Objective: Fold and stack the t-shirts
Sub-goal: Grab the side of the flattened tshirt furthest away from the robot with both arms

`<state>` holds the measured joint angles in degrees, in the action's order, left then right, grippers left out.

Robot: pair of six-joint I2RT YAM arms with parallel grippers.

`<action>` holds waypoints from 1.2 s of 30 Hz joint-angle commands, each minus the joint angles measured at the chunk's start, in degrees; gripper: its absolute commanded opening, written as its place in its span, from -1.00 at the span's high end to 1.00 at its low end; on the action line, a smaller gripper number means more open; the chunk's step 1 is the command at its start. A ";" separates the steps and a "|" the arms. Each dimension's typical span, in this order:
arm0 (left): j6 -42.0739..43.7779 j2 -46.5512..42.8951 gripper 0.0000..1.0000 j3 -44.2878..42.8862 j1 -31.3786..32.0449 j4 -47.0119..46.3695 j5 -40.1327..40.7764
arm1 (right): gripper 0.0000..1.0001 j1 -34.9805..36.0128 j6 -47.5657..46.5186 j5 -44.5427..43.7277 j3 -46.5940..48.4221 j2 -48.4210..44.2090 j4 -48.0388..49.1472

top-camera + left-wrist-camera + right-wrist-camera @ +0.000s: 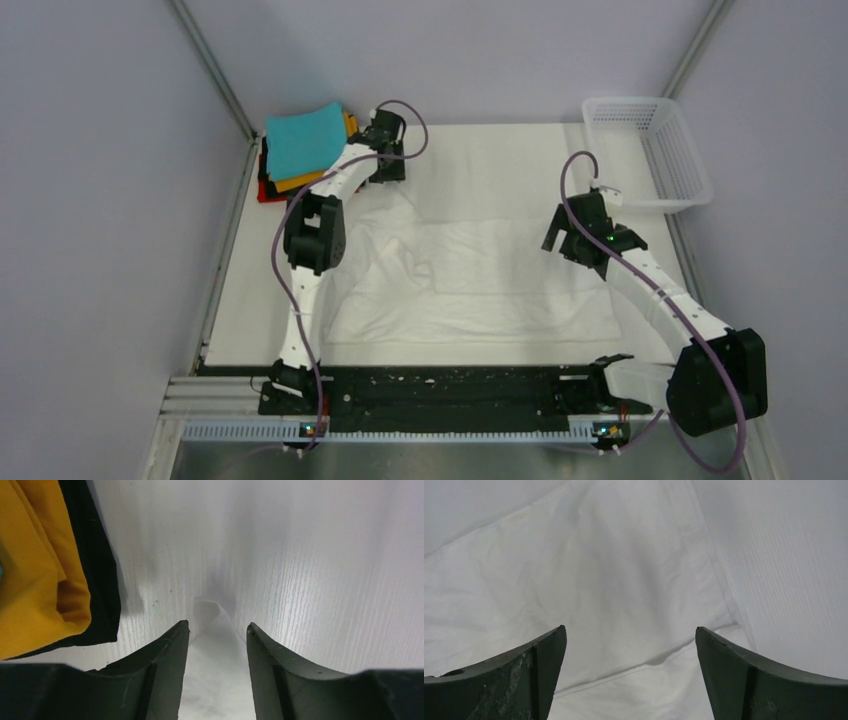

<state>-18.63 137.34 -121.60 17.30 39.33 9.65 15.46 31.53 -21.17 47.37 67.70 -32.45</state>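
Left wrist view: your left gripper [217, 626] stands half open astride a raised corner of the white t-shirt [215, 667]; you can't tell if it bites. Right gripper [631, 629] gapes wide, empty, over that shirt, spread mid-table. Teal-topped folded stack [305, 140] sits at the far left corner.

On my feed the white table [500, 150] has a finely ribbed top, and a white t-shirt [480, 280] lies spread and rumpled across its middle. In the far left corner sits a stack of folded t-shirts [300, 160], with a red shirt [268, 193] lowest against the tabletop and a teal shirt [305, 140] on top. I see a white plastic mesh basket [676, 160] standing in the far right corner, well apart from the stack.
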 commanded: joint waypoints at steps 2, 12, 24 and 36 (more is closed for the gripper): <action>0.05 1.06 -0.01 0.22 0.58 2.09 1.10 | -0.97 -0.98 -0.91 -0.20 0.85 -0.30 1.63; -0.84 -0.05 1.00 0.52 0.83 3.30 -0.01 | -0.97 -3.12 -1.59 -4.43 3.11 2.14 2.73; -5.02 -14.54 1.00 14.60 3.13 -0.73 -2.18 | -0.82 -3.38 3.26 -16.06 23.46 31.28 4.90; -7.56 -24.78 1.00 26.64 4.61 -3.27 -2.35 | -0.73 -3.38 4.07 -21.30 41.10 51.58 -0.20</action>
<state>-24.93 116.55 -96.99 21.34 38.52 7.79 12.58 34.35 -38.76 85.27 116.99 -29.76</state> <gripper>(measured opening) 0.015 0.871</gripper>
